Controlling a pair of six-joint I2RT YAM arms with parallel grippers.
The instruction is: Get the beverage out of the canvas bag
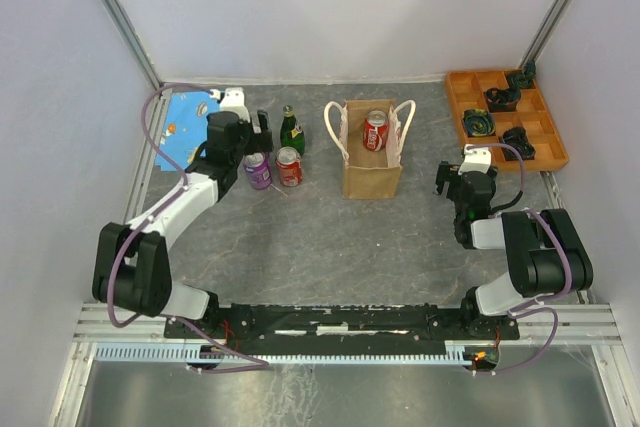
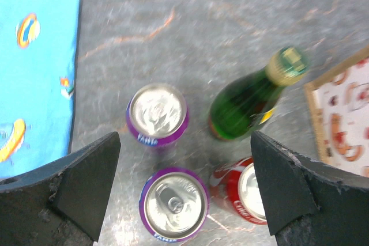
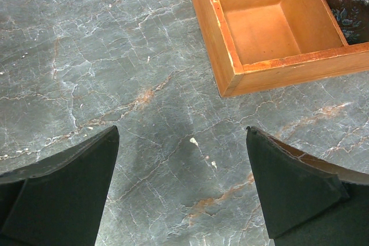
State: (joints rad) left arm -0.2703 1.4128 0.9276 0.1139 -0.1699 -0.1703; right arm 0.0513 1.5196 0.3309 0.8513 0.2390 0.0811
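Note:
The tan canvas bag (image 1: 371, 179) stands upright mid-table with white rope handles. A red cola can (image 1: 376, 132) stands inside it. My left gripper (image 1: 262, 139) is open and empty, hovering left of the bag over a group of drinks. In the left wrist view (image 2: 184, 137) its fingers straddle a purple can (image 2: 174, 203), with a second purple can (image 2: 157, 113), a green bottle (image 2: 248, 105) and a red can (image 2: 248, 191) nearby. The bag's patterned side (image 2: 346, 119) shows at the right edge. My right gripper (image 1: 455, 184) is open and empty over bare table (image 3: 182, 132), right of the bag.
An orange compartment tray (image 1: 455, 107) with dark items sits at the back right; its corner shows in the right wrist view (image 3: 210, 33). A blue printed cloth (image 1: 190, 117) lies at the back left, also in the left wrist view (image 2: 34, 73). White walls enclose the table.

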